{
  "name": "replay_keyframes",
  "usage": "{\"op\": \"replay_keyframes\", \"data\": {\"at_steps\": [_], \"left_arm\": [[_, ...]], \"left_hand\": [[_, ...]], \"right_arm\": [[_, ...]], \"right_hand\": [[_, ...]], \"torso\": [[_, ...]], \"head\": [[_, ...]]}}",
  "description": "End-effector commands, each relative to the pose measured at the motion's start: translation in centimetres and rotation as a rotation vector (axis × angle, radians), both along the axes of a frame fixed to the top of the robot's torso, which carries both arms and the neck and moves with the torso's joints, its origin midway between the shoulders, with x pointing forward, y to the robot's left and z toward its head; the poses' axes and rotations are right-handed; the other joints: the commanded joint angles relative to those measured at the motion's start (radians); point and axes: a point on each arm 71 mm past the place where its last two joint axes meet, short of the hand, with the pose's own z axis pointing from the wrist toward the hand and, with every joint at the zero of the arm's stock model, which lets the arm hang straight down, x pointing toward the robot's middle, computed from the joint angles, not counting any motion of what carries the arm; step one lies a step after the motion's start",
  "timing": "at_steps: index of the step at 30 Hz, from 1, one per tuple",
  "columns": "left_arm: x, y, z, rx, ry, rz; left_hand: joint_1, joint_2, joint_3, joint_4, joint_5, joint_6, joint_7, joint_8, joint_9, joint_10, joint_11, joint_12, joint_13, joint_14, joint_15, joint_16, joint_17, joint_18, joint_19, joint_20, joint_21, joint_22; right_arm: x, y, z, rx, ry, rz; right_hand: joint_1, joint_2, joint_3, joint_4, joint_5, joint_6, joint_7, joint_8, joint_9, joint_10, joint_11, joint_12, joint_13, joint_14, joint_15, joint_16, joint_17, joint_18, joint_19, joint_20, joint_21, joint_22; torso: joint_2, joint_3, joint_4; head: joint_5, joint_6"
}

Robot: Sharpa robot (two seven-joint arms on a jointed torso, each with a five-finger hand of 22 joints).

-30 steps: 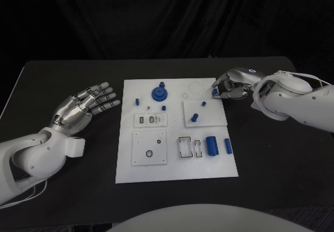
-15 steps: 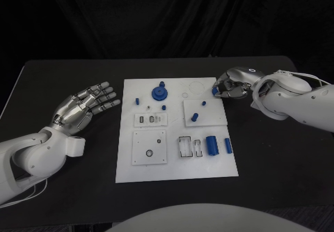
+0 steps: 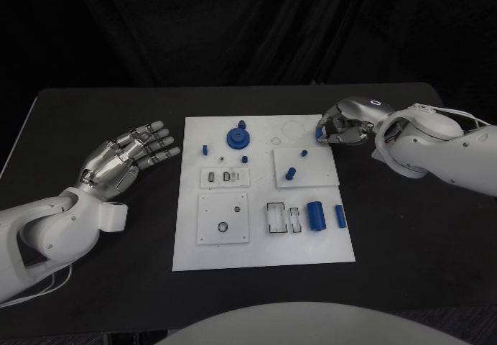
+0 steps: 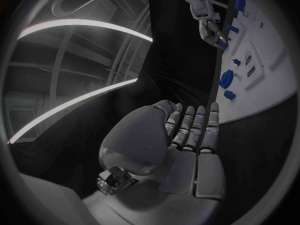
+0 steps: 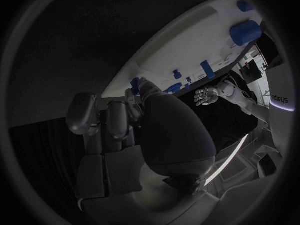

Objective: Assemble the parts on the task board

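Movement across the last second is confined to small adjustments. Right hand (image 3: 342, 131) is staying at the far right edge of the task board (image 3: 264, 248), its fingers curled inward around a small blue part (image 5: 135, 83) that is showing at the fingertips in the right wrist view; the hand is grasping that part, and its position over the board edge is shifting only slightly. Left hand (image 3: 126, 157) is remaining released, palm turned to the side with fingers spread, hovering over the desk (image 3: 103, 287) well to the left of the board, touching nothing.

Board contents are lying as they did a second ago: the blue gear-like part (image 3: 238, 136) is sitting near the far edge, a small blue peg (image 3: 204, 151) is standing beside it, another short blue part (image 3: 290, 173) is resting on the raised square plate, and two blue cylinders (image 3: 324, 215) are lying side by side at the right, next to open rectangular slots.

Judging from this, the picked part is not yet placed; the task is at an early stage, with most parts still loose.

Writing: lettering on the robot's body in the right wrist view is too small to be read with confidence.
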Motion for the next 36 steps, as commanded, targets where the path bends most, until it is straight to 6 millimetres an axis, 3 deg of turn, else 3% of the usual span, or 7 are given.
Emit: {"op": "replay_keyframes", "data": {"at_steps": [1, 12, 23, 36], "left_arm": [[0.0, -0.1, 0.1, -0.022, -0.013, -0.009], [0.0, 0.0, 0.0, -0.019, -0.009, -0.008], [0.1, -0.1, -0.1, -0.018, -0.006, -0.010], [0.1, -0.2, -0.1, -0.017, -0.004, -0.012]], "left_hand": [[-0.013, -0.001, 0.006, 0.000, -0.004, -0.003, 0.006, 0.001, 0.001, -0.002, 0.008, 0.004, -0.002, -0.002, 0.005, 0.002, -0.001, -0.008, -0.008, 0.002, -0.005, -0.002], [-0.013, -0.001, 0.006, 0.000, -0.004, -0.003, 0.006, 0.001, 0.001, -0.002, 0.008, 0.004, -0.002, -0.002, 0.005, 0.002, -0.001, -0.008, -0.008, 0.002, -0.005, -0.002], [-0.014, -0.001, 0.008, 0.000, -0.004, -0.004, 0.006, 0.001, 0.001, -0.002, 0.009, 0.004, -0.002, -0.004, 0.005, 0.001, -0.001, -0.009, -0.009, 0.002, -0.005, -0.002], [-0.014, -0.001, 0.008, 0.000, -0.004, -0.004, 0.006, 0.001, 0.001, -0.002, 0.009, 0.004, -0.002, -0.004, 0.005, 0.001, -0.001, -0.009, -0.009, 0.002, -0.005, -0.002]], "right_arm": [[-0.1, 0.1, 0.2, 0.017, -0.034, -0.008], [-0.8, 1.4, 1.0, 0.067, -0.101, 0.017], [-3.1, 6.8, 2.4, 0.147, -0.131, 0.168], [-4.6, 13.4, 1.7, 0.150, -0.049, 0.347]], "right_hand": [[0.004, 0.010, -0.009, -0.001, 0.001, 0.012, -0.001, 0.014, 0.011, 0.006, -0.002, 0.005, 0.002, 0.007, -0.003, -0.002, 0.001, 0.013, 0.010, -0.002, -0.005, 0.071], [-0.005, 0.015, -0.020, 0.002, 0.018, 0.029, -0.006, 0.070, 0.059, 0.011, -0.005, 0.008, 0.006, 0.010, -0.007, 0.001, 0.006, 0.012, 0.014, -0.005, -0.006, 0.076], [-0.014, 0.019, -0.023, 0.007, 0.041, 0.024, -0.006, 0.089, 0.080, 0.023, -0.006, 0.017, 0.017, 0.016, -0.008, 0.012, 0.014, 0.011, 0.020, -0.006, 0.000, 0.082], [-0.024, 0.028, -0.022, 0.009, 0.072, 0.005, -0.002, 0.102, 0.099, 0.026, -0.004, 0.020, 0.021, 0.017, -0.007, 0.013, 0.016, 0.011, 0.020, -0.007, -0.007, 0.084]], "torso": [[0.000, -0.0006, -0.0004], [0.000, -0.0007, -0.0003], [0.000, -0.0007, -0.0010], [0.000, -0.0017, 0.0005]], "head": [[0.002, -0.001], [0.007, -0.002], [0.010, -0.008], [0.011, -0.012]]}}
